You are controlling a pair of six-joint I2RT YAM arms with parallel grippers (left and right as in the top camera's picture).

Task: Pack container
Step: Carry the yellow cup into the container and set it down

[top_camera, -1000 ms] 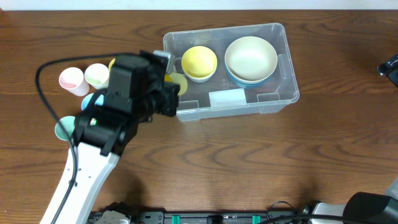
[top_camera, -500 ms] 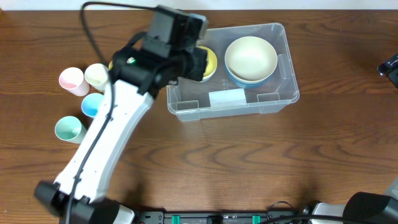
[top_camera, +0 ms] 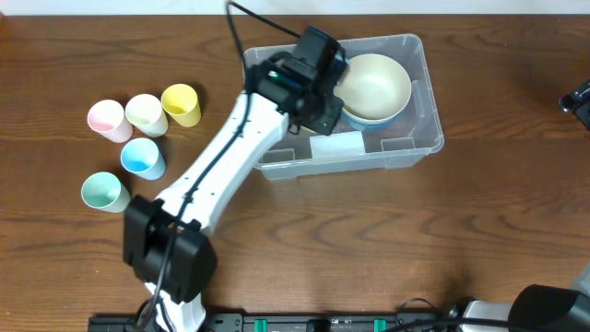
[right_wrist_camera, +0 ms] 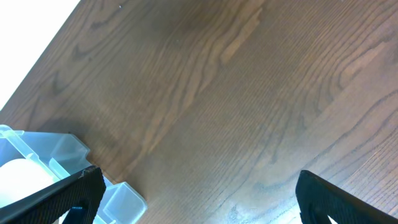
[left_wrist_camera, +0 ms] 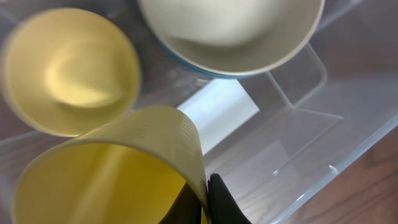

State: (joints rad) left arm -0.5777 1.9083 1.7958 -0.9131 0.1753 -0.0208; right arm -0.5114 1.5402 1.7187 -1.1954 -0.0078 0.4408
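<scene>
Overhead showed your container [top_camera: 396, 157] on the far side of the desk [top_camera: 479, 240], with a cream bowl [top_camera: 373, 83] and a small yellow bowl [left_wrist_camera: 71, 68] inside. Your left hand [left_wrist_camera: 208, 199] hung over it, clenched on the thin wall of a yellow cup [left_wrist_camera: 112, 180]. Your right hand [right_wrist_camera: 196, 199] gaped wide, holding nothing. Risk imo: release above that small bowl's rim and the cup could tip or bounce out.
</scene>
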